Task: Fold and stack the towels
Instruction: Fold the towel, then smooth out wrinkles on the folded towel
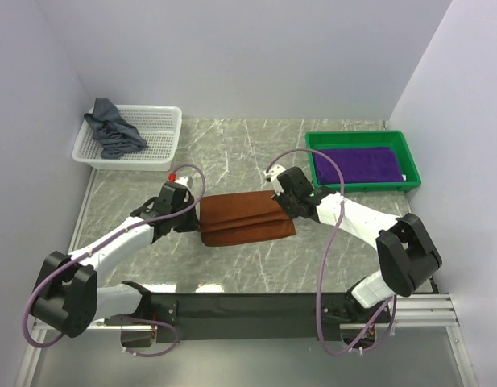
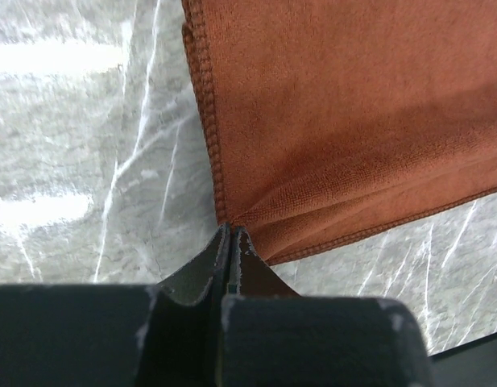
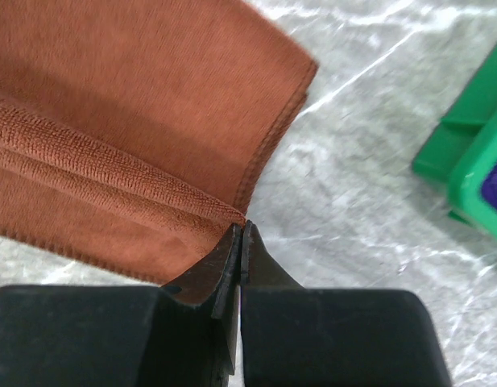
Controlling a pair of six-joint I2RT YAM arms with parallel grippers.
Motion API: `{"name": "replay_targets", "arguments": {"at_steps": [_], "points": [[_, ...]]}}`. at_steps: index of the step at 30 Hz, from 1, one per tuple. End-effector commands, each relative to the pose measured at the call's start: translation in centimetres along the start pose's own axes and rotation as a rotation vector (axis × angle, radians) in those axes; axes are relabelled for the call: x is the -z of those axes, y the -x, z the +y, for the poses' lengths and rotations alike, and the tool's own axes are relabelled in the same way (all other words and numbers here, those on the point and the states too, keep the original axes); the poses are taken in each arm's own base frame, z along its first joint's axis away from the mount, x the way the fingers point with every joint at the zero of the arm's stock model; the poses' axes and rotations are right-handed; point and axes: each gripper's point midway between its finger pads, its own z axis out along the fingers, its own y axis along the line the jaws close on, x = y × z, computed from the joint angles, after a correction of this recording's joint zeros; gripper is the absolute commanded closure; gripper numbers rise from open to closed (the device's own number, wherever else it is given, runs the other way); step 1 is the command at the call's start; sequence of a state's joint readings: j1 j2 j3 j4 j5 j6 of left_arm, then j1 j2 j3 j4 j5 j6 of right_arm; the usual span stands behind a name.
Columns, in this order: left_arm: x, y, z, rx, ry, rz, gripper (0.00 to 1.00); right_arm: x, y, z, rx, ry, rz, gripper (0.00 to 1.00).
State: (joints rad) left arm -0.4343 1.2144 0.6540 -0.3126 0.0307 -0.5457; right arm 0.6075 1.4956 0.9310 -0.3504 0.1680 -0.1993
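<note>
GRIP: clenched on rust-brown towel (image 1: 246,218), left claw (image 2: 234,234) at its left corner, right claw (image 3: 242,230) at right fold, apparently by tips only | PLACE: folded, middle of counter (image 1: 232,153) | FEEL: soft, light, limp; best pinched through all layers at corners | FAR: purple towel (image 1: 357,164) in green tray (image 1: 357,135), grey-blue towel (image 1: 111,129) in white basket (image 1: 159,129)

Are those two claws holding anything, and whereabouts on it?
Both hold the rust-brown towel: the left gripper pinches the edge at its left end, the right gripper the edge at its right end.
</note>
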Motion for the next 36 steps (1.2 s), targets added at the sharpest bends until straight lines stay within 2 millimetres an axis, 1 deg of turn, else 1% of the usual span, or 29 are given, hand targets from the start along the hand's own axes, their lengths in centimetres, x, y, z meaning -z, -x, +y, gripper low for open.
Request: {"name": "replay_targets", "arguments": {"at_steps": [1, 4, 9, 10, 12, 13, 16, 18, 21, 23, 24, 25, 26, 27, 28, 29, 30, 31, 32, 33, 34, 35, 36], "points": [[0.0, -0.2, -0.6, 0.018, -0.027, -0.007, 0.99, -0.1, -1.4, 1.1, -0.014, 0.025, 0.045, 1.0], [-0.2, -0.5, -0.5, 0.02, -0.022, -0.002, 0.99, -0.3, -1.8, 1.2, -0.02, 0.022, 0.06, 1.0], [-0.6, -1.1, 0.1, 0.028, 0.008, 0.011, 0.99, -0.9, -3.1, 1.9, -0.026, 0.043, 0.12, 0.99], [-0.7, -1.2, 0.1, 0.033, 0.006, 0.009, 0.98, -1.1, -3.5, 2.0, -0.029, 0.042, 0.132, 0.98], [-0.5, -1.0, -0.2, 0.042, -0.008, -0.004, 0.95, -1.2, -3.8, 2.0, -0.032, 0.041, 0.146, 0.96], [-0.4, -1.1, -0.4, 0.042, -0.016, -0.004, 0.91, -1.2, -3.8, 2.1, -0.032, 0.045, 0.147, 0.94], [0.1, -1.1, -0.8, 0.04, -0.034, -0.007, 0.85, -0.8, -3.5, 2.4, -0.039, 0.06, 0.142, 0.91], [0.4, -1.0, -1.1, 0.044, -0.048, -0.014, 0.84, -0.5, -3.5, 2.5, -0.043, 0.06, 0.137, 0.9], [1.0, -1.6, -1.6, 0.052, -0.083, -0.006, 0.82, 0.2, -3.4, 2.7, -0.052, 0.065, 0.136, 0.89], [1.5, -2.0, -2.0, 0.061, -0.113, -0.001, 0.75, 0.8, -3.5, 2.8, -0.065, 0.073, 0.144, 0.85], [1.7, -2.3, -2.1, 0.07, -0.122, 0.003, 0.71, 1.0, -3.5, 3.0, -0.071, 0.076, 0.143, 0.83], [1.9, -2.8, -2.2, 0.073, -0.132, 0.011, 0.68, 1.5, -3.2, 3.0, -0.083, 0.075, 0.125, 0.64], [2.6, -2.6, -2.6, 0.076, -0.155, -0.008, 0.56, 1.9, -3.3, 3.3, -0.096, 0.09, 0.123, 0.58], [2.9, -2.7, -2.8, 0.089, -0.167, -0.009, 0.5, 2.4, -3.4, 3.6, -0.102, 0.104, 0.125, 0.5], [3.2, -3.4, -2.6, 0.093, -0.167, 0.002, 0.42, 3.2, -2.8, 3.5, -0.117, 0.105, 0.094, 0.39], [4.0, -3.1, -2.9, 0.096, -0.192, -0.022, 0.38, 4.0, -2.8, 3.7, -0.123, 0.124, 0.101, 0.38], [4.4, -3.1, -3.0, 0.109, -0.197, -0.028, 0.34, 4.6, -2.5, 3.7, -0.132, 0.128, 0.088, 0.37], [4.8, -3.3, -2.9, 0.115, -0.196, -0.029, 0.26, 5.5, -1.8, 3.5, -0.172, 0.128, 0.06, 0.34], [5.5, -2.7, -3.1, 0.122, -0.21, -0.059, 0.23, 6.2, -0.8, 3.4, -0.197, 0.128, 0.031, 0.33], [5.8, -2.5, -3.2, 0.133, -0.216, -0.071, 0.22, 6.6, -0.2, 3.4, -0.221, 0.135, 0.006, 0.33], [6.2, -1.6, -3.7, 0.136, -0.232, -0.097, 0.23, 7.2, 0.8, 3.5, -0.268, 0.142, -0.029, 0.34], [6.5, -1.0, -4.0, 0.137, -0.241, -0.114, 0.25, 7.4, 2.2, 3.3, -0.303, 0.144, -0.082, 0.35], [6.6, -0.5, -4.3, 0.14, -0.245, -0.126, 0.26, 7.5, 3.0, 3.1, -0.338, 0.139, -0.112, 0.36]]}}
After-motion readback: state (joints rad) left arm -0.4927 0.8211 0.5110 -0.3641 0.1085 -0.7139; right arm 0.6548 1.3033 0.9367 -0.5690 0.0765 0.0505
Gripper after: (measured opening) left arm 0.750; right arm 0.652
